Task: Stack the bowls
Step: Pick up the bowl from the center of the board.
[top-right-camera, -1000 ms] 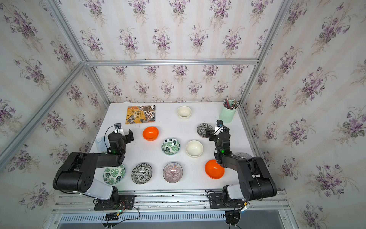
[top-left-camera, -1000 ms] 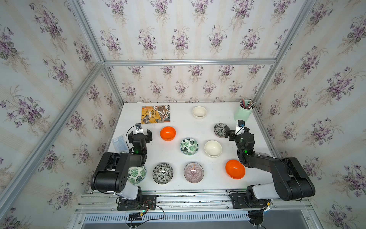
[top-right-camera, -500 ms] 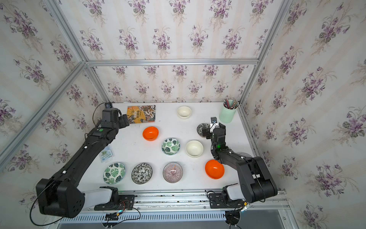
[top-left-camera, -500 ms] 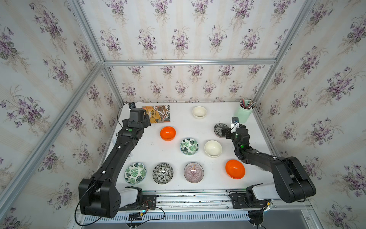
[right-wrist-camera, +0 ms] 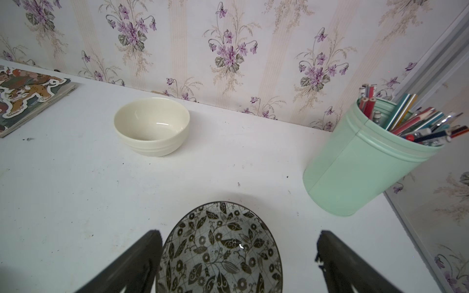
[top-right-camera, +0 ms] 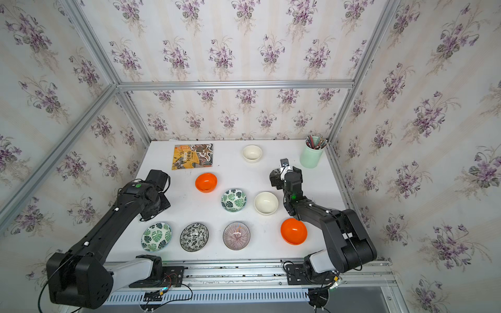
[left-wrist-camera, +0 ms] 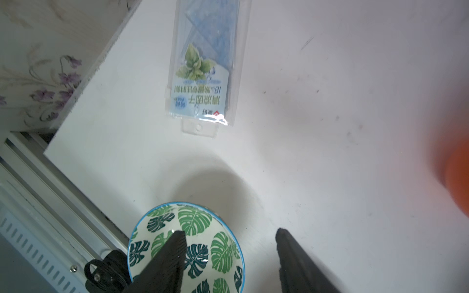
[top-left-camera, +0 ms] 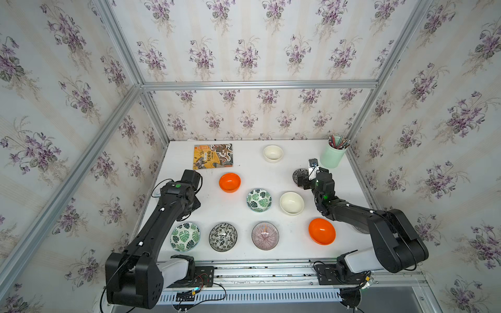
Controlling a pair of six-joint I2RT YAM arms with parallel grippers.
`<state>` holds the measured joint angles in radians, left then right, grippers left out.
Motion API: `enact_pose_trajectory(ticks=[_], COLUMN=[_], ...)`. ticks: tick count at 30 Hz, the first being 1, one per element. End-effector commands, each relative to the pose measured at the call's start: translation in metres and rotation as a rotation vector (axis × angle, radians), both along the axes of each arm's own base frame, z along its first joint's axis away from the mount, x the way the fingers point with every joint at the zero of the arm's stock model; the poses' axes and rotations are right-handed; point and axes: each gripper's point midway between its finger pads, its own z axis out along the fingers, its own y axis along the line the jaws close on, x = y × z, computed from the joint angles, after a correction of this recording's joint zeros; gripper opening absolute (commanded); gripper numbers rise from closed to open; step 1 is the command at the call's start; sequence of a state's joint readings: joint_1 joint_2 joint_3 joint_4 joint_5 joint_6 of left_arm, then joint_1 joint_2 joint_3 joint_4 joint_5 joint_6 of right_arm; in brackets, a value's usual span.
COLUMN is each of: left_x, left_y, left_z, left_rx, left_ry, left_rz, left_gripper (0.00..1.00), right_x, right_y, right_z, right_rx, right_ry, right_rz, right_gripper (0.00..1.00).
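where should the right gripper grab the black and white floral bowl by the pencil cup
Probably pinch the floral bowl by its rim from above, on the side nearest the right gripper: it sits upright, thin-walled, and the pencil cup stands near its far side.

Bright, even light throws only soft shadows on the white table; in the left wrist view a packet glints and an orange bowl blurs at the edge, while the right wrist view's pencil cup leans, stretched.
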<state>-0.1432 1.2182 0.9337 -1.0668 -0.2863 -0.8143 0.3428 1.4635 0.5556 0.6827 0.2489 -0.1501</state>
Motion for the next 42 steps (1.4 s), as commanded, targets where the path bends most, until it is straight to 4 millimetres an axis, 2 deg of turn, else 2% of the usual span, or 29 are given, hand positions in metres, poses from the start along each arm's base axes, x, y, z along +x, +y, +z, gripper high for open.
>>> enact_pose_trajectory(ticks=[1, 9, 13, 15, 22, 25, 28, 30, 32, 34, 40, 42], left_x=[-0.011, -0.016, -0.012, -0.011, -0.010, -0.008, 0.000, 0.013, 0.035, 0.057, 0.103, 0.105], left_y=[-0.008, -0.016, -0.019, -0.019, -0.023, -0.026, -0.027, -0.030, -0.042, -0.065, -0.163, -0.200], left_z=[-0.017, -0.050, -0.061, -0.063, -0.067, -0.066, -0.056, -0.040, -0.015, 0.013, 0.073, 0.077], left_rx=[-0.061, -0.100, -0.107, -0.105, -0.126, -0.145, -0.136, -0.090, -0.045, -0.025, 0.119, 0.121], left_ry=[0.034, 0.082, 0.107, 0.110, 0.109, 0.106, 0.082, 0.052, 0.008, -0.026, -0.009, 0.003], left_rz=[0.074, 0.078, 0.060, 0.052, 0.036, 0.020, -0.014, -0.087, -0.215, -0.370, -0.872, -1.016], left_gripper=[0.58, 0.56, 0.47, 0.39, 0.15, 0.00, 0.00, 0.00, 0.00, 0.00, 0.00, 0.00], right_x=[0.003, 0.005, 0.006, 0.007, 0.008, 0.008, 0.009, 0.010, 0.012, 0.015, 0.019, 0.018], right_y=[0.002, 0.005, 0.006, 0.006, 0.006, 0.005, 0.005, 0.003, 0.000, -0.005, -0.024, -0.035], right_z=[0.001, -0.006, -0.009, -0.009, -0.012, -0.013, -0.014, -0.015, -0.014, -0.014, -0.016, -0.016], right_rx=[-0.012, -0.031, -0.039, -0.042, -0.057, -0.064, -0.065, -0.066, -0.059, -0.053, -0.002, 0.030], right_ry=[-0.003, 0.020, 0.030, 0.032, 0.042, 0.044, 0.046, 0.048, 0.046, 0.049, 0.098, 0.114], right_rz=[-0.006, -0.006, -0.007, -0.011, -0.017, -0.026, -0.030, -0.039, -0.066, -0.107, -0.200, -0.231], right_gripper=[1.00, 1.00, 1.00, 1.00, 1.00, 1.00, 1.00, 1.00, 1.00, 1.00, 1.00, 1.00])
